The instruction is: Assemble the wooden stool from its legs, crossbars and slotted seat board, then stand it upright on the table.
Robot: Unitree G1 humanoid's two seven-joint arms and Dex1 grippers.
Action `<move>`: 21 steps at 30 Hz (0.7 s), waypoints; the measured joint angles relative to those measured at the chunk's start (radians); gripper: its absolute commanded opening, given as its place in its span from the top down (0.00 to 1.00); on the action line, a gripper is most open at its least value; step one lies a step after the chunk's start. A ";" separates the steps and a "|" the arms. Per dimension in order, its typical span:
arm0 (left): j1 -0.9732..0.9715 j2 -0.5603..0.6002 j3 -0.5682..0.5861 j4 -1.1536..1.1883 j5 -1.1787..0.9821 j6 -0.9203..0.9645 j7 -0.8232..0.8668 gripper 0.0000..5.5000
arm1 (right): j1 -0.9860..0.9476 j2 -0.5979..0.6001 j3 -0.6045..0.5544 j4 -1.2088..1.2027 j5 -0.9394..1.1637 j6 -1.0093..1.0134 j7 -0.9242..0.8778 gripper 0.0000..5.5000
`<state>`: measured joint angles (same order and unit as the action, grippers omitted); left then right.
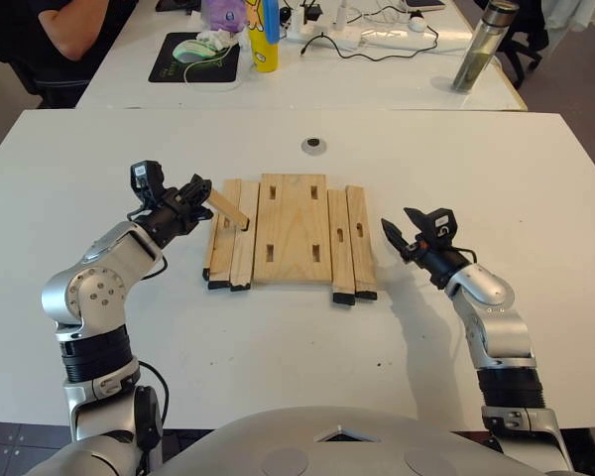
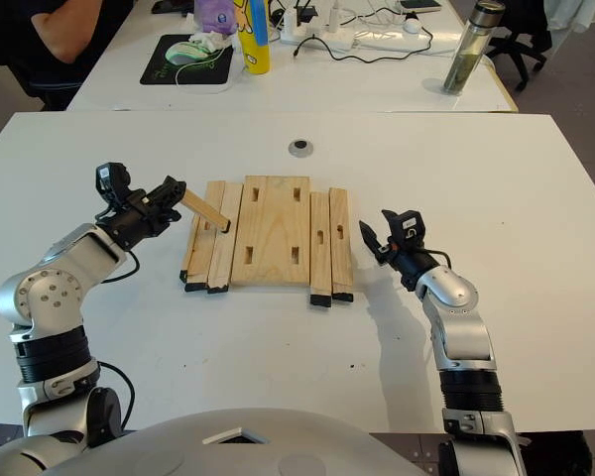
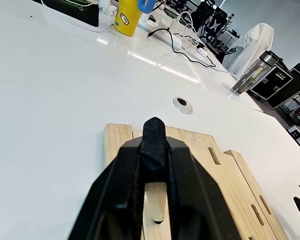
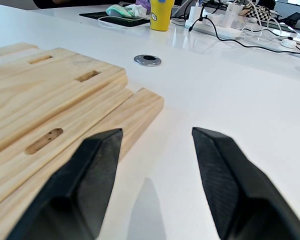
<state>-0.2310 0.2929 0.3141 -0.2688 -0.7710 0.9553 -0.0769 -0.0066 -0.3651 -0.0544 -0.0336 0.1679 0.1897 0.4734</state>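
From the head views we get the whole white bench (image 1: 496, 198), which each wrist view cuts off at its edges. At centre frame the slotted seat board (image 1: 293, 228) lies flat, four slots showing. A left pair of legs (image 1: 228, 253) lies side by side against its left edge. A right pair of legs (image 1: 352, 243) lies against its right edge, with the black tips of both pairs toward the bottom of the frame. The right wrist view adds what the head views cannot: seen low across the bench, the board (image 4: 45, 80) sits higher than the legs (image 4: 90, 125) beside it. A short crossbar (image 1: 228, 210) slants over the left pair. The left jaws, left of centre, are closed on its upper-left end. In the left wrist view the black fingers (image 3: 155, 145) hide nearly all of that bar, leaving only a pale strip (image 3: 155, 200) between them. We cannot tell whether its far dark end rests on the legs or hangs just above them. The right jaws, right of centre and near the right pair without touching, stand half open and hold nothing. Bare bench shows between the two fingers (image 4: 90, 170) in the right wrist view. A small round grommet (image 1: 315, 146) sits above the board. Across the top of the frame a second desk (image 1: 307, 89) carries a yellow bottle (image 1: 266, 40), a black mouse pad (image 1: 193, 59) and a tall clear bottle (image 1: 481, 45), the first partly cropped by the upper edge.
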 measured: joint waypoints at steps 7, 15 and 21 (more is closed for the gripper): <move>0.042 -0.073 -0.066 -0.105 0.070 -0.014 0.115 0.92 | -0.010 0.002 0.026 -0.005 -0.003 0.018 0.000 0.53; 0.073 -0.103 -0.158 -0.193 0.175 -0.028 0.183 0.92 | -0.009 0.002 0.068 -0.060 -0.034 0.064 -0.004 0.53; 0.071 -0.087 -0.238 -0.211 0.251 -0.038 0.182 0.92 | -0.001 0.009 0.098 -0.104 -0.045 0.117 -0.026 0.53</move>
<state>-0.1601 0.2056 0.0759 -0.4802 -0.5203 0.9172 0.1054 -0.0080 -0.3557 0.0435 -0.1378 0.1233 0.3069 0.4471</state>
